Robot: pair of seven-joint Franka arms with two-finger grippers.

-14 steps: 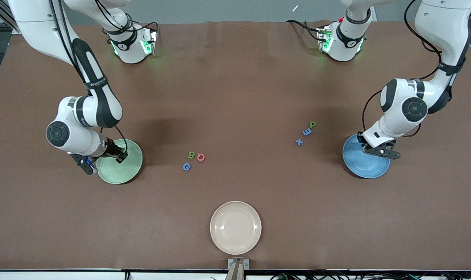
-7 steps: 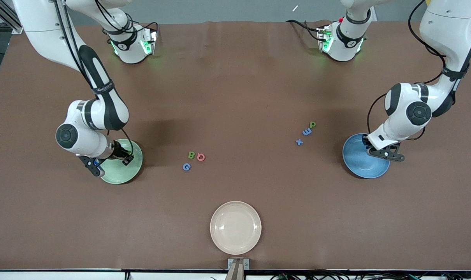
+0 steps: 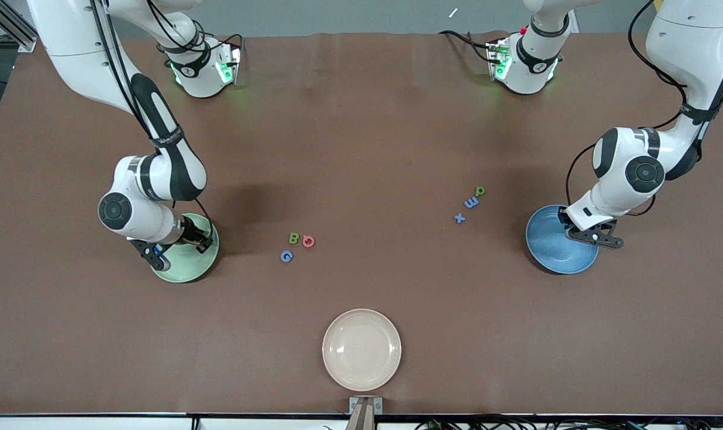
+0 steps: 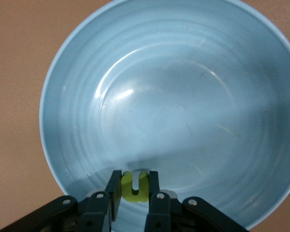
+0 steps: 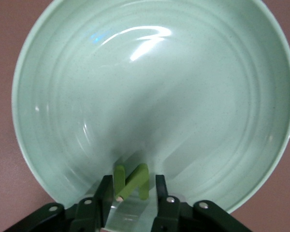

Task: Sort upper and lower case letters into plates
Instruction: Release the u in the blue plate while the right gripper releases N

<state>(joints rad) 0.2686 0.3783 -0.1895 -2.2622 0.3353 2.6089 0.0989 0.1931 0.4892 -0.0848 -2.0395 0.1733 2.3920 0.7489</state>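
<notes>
1. Sky blue plate (image 3: 553, 248) at left arm's end of table, pale green plate (image 3: 188, 263) at right arm's end; rigid, glossy, prob. slippery.
2. Left gripper (image 4: 134, 186) over blue plate, fingers pinching yellow-green letter (image 4: 134, 187); right gripper (image 5: 131, 186) over green plate, fingers slackening around green letter (image 5: 131, 182).
3. Letters small, light, stiff: take by flat sides. Which letters held: can't tell, partly hidden.
</notes>
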